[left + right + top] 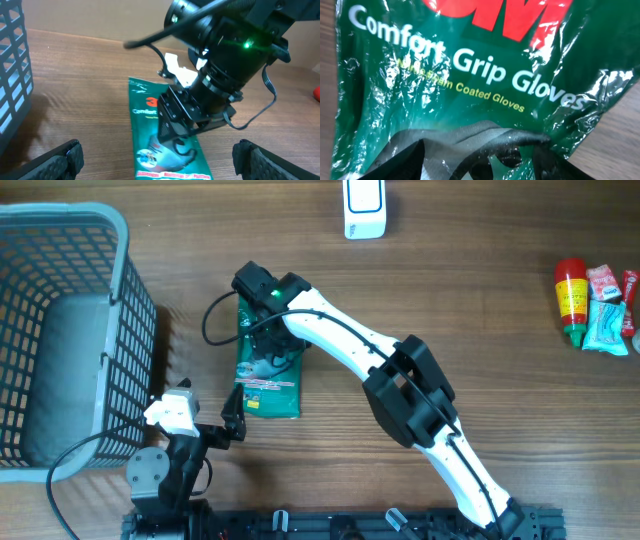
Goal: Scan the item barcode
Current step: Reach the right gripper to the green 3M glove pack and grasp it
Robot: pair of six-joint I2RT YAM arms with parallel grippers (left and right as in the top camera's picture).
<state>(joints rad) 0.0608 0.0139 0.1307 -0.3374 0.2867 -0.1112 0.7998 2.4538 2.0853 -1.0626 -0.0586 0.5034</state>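
The right wrist camera sits close on the glove packet and is the only view where its print reads: "Comfort Grip Gloves" in white on crinkled green film. The left wrist view alone shows the right gripper from the side, set down on the packet's middle. Only the overhead takes in the rest: the packet lies flat on the wooden table, a grey basket to its left, a white scanner at the far edge, a red bottle and small packets far right. The left gripper hangs just beside the packet's near corner, fingers spread wide, holding nothing. The right gripper's fingers touch the film — whether they pinch it I cannot tell
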